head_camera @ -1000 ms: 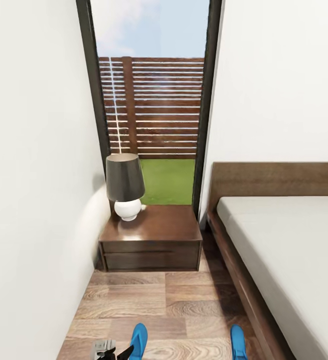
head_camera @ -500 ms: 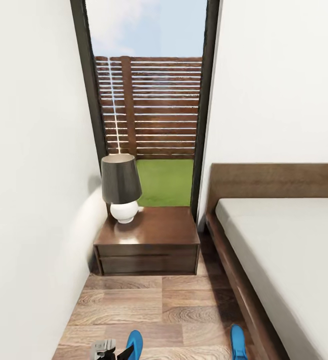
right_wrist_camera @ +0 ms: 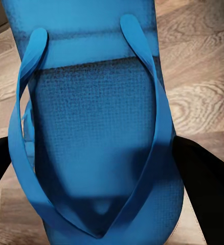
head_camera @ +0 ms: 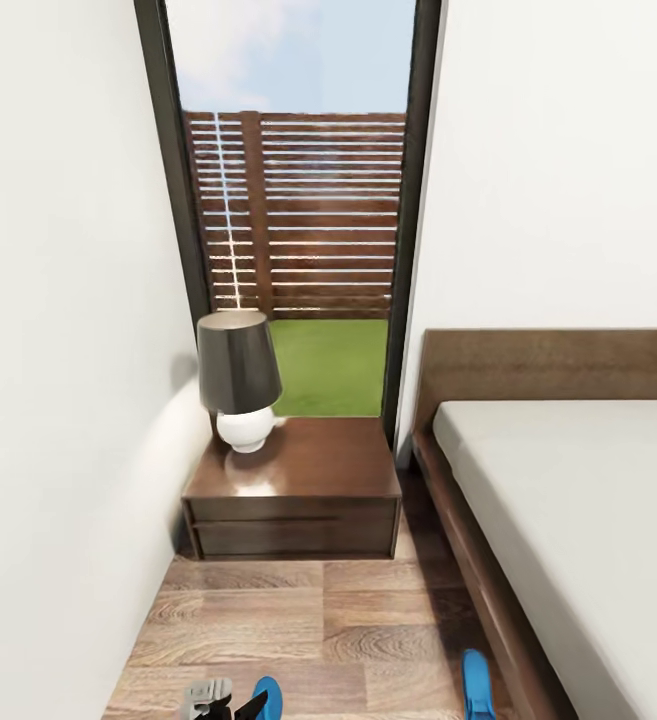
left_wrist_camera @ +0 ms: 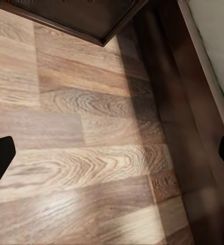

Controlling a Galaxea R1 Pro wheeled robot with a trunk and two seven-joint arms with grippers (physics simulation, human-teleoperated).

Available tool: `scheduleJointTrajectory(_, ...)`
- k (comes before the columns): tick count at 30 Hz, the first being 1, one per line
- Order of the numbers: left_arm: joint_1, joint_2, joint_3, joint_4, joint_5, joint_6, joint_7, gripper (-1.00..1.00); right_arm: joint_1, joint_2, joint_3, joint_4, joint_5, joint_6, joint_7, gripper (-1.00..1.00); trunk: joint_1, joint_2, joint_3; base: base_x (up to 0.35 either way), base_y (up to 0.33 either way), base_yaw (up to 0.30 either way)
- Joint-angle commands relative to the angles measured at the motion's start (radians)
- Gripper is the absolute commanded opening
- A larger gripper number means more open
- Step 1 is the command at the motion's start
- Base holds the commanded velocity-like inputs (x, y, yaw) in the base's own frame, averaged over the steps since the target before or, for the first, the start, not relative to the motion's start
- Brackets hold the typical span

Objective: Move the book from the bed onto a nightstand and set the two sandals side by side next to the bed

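The right gripper (right_wrist_camera: 104, 168) clasps a bright blue flat sandal (right_wrist_camera: 96, 127), apparently for pairing beside the dark wooden bed (head_camera: 488, 560) at lower right; the left gripper (left_wrist_camera: 112, 153) hangs spread, empty.

A bright blue sandal (right_wrist_camera: 99, 127) sits between the two dark fingers (right_wrist_camera: 206, 194) of the right gripper (right_wrist_camera: 99, 176), its top facing the camera. The straps run from a toe post near the fingers' base out to either edge. The fingers flank the sandal's sides closely. Wood-plank floor (right_wrist_camera: 204, 71) lies beyond it.
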Motion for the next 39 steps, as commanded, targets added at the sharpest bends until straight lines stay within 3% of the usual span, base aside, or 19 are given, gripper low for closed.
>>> scheduleJointTrajectory(1,-0.001,0.000,-0.002,0.001,0.003,-0.004,-0.002,1.00,-0.001,0.000,-0.008,0.001,0.008,-0.001,0.006,-1.00,0.000,0.000,-0.001,0.260,-0.054,0.000)
scheduleJointTrajectory(9,-0.001,0.000,-0.002,0.001,0.003,-0.004,-0.002,1.00,-0.001,0.000,-0.008,0.000,0.008,-0.001,0.005,-1.00,0.000,0.000,-0.001,0.197,-0.035,0.000)
scheduleJointTrajectory(39,-0.001,0.000,-0.002,0.001,0.003,-0.004,-0.002,1.00,-0.001,0.000,-0.009,0.000,0.009,0.004,0.006,-1.00,0.000,0.000,-0.001,0.002,0.000,0.000)
